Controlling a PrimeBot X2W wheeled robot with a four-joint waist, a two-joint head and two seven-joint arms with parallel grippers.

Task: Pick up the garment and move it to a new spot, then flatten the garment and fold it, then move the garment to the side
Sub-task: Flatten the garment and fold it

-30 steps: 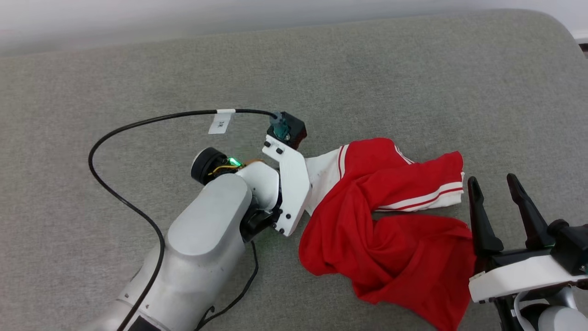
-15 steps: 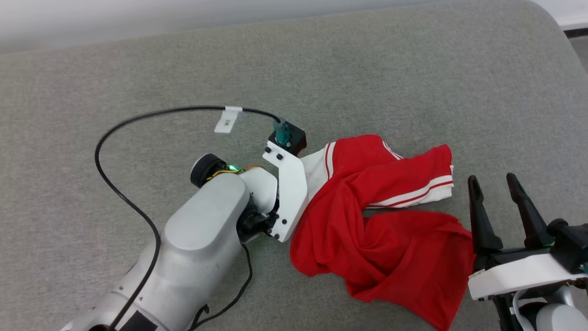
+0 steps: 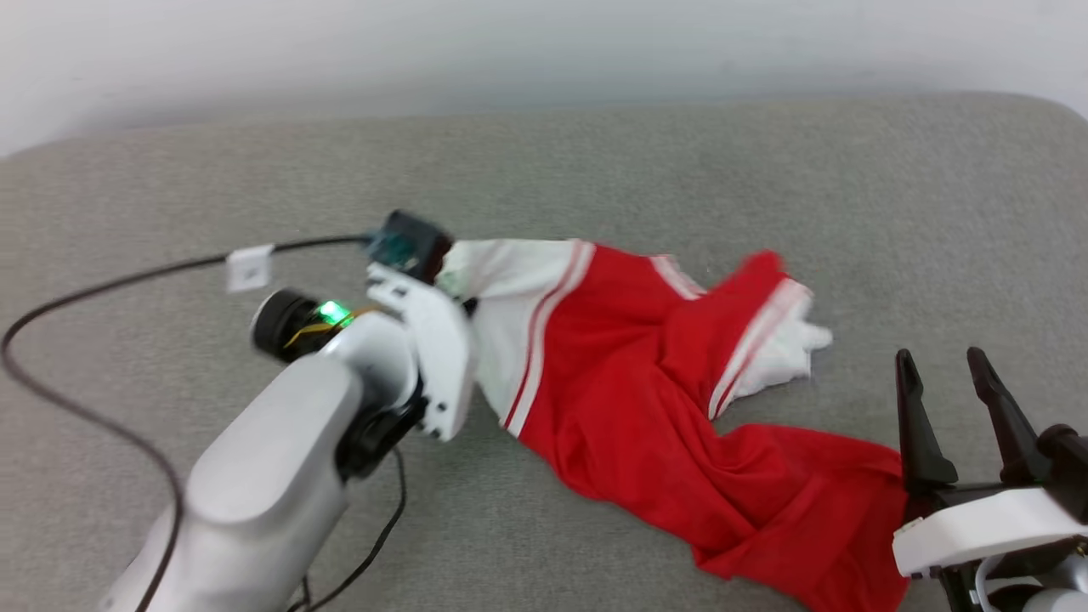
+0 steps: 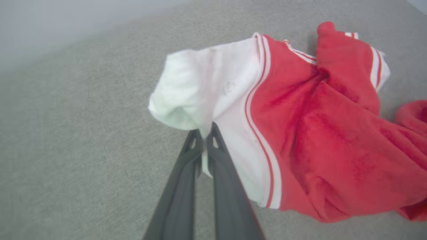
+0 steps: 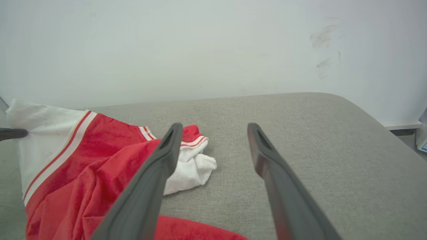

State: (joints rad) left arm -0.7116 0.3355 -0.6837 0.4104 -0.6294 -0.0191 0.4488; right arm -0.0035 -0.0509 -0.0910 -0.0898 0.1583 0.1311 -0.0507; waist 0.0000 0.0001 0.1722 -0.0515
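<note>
The red garment (image 3: 629,365) lies stretched out across the grey cushion (image 3: 595,170), with its white lining and striped trim turned up at the left end. My left gripper (image 4: 204,133) is shut on that white lining edge and holds it raised off the cushion, so the garment (image 4: 333,133) trails away to the right. In the head view my right gripper (image 3: 942,357) stands open at the lower right, just beside the garment's trailing red end and touching nothing. The right wrist view looks between those open fingers at the garment (image 5: 83,160). No numerals show.
A black cable with a white tag (image 3: 251,265) loops from my left wrist across the cushion's left side. A white wall (image 3: 544,51) runs behind the cushion. The cushion's rounded right edge (image 5: 367,116) drops away, and bare grey fabric lies beyond the garment.
My left gripper has pulled the garment's white end up and to the left, drawing the crumpled heap out into a long strip. The head camera has shifted too. The right gripper stays open.
</note>
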